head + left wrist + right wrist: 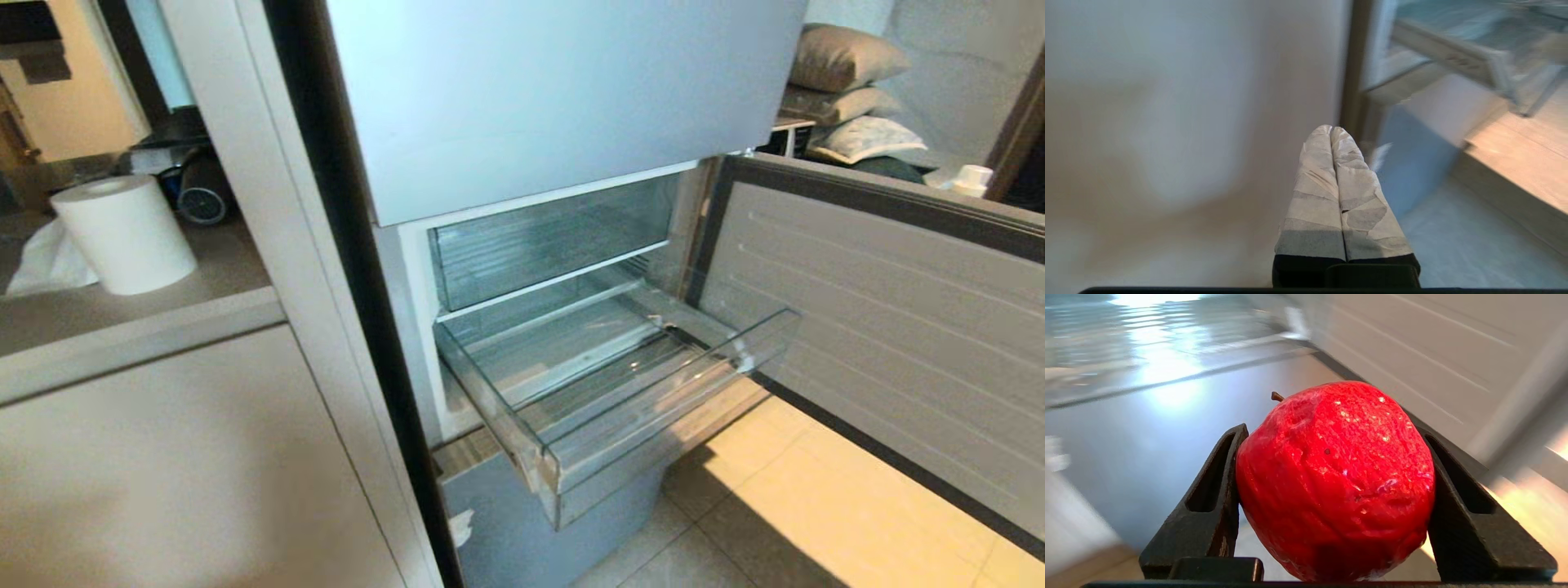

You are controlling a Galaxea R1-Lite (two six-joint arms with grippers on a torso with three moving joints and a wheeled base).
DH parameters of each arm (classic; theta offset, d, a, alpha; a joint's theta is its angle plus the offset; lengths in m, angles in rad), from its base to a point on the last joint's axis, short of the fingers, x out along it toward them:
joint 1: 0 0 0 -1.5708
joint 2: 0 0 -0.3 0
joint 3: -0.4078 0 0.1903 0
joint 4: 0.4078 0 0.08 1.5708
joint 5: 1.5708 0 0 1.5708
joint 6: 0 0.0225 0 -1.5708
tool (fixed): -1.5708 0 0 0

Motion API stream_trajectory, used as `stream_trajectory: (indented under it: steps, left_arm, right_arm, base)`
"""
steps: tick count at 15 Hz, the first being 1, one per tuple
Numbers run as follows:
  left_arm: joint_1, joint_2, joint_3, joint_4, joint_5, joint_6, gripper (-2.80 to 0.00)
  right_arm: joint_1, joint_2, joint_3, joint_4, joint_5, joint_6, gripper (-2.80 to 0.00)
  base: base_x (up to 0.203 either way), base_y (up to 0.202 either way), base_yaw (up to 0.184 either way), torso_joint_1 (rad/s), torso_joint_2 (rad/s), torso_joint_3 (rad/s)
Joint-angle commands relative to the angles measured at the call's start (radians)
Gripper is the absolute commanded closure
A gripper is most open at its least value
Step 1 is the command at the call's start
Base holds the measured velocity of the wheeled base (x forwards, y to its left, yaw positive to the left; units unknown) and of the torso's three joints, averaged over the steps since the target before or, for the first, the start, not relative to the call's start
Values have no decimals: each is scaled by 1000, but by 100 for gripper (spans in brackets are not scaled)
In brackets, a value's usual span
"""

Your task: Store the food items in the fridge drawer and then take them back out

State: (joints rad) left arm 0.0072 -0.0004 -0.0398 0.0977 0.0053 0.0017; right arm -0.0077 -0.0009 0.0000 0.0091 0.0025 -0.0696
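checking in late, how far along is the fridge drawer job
Done: the fridge door is open and the drawer pulled out, nothing in it. In hand: the right gripper grips one red food item. The left gripper is shut, holding nothing. Left: placing it; no other item shows.

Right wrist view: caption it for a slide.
Right gripper clamps a glossy red apple-like food item near the open fridge door.
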Motion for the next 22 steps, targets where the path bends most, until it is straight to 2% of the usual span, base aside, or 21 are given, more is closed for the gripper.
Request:
stream_trajectory:
  steps: [1,8,11,13,15,18,21,22]
  left_arm:
    - [0,0,0,1,1,0,0]
    - [0,0,0,1,1,0,0]
    - [0,0,0,1,1,0,0]
    - [0,0,0,1,-1,0,0]
    - [0,0,0,1,1,0,0]
    - [0,0,-2,1,1,0,0]
    - [0,0,0,1,0,0,0]
    - [0,0,0,1,-1,0,0]
  right_arm:
    - [0,2,0,0,-3,-1,0]
    - [0,2,0,0,-6,11,0]
    - [-1,66,-14,-17,-7,0,0]
    - [-12,202,-83,-67,-63,64,0]
    - [-72,390,-185,-93,-139,167,0]
    - [-235,647,-299,-129,-208,273,0]
    - [-418,894,-334,-274,-213,307,0]
    - [-475,972,-338,-342,-190,311,0]
  base:
    - [-1,7,-176,1,2,2]
    - [0,7,-172,2,3,1]
    - [-1,4,-69,1,1,2]
    - [0,0,0,0,0,0]
    - [0,0,0,0,0,0]
    - [0,0,0,0,0,0]
    - [0,0,0,0,0,0]
    - [0,0,0,0,0,0]
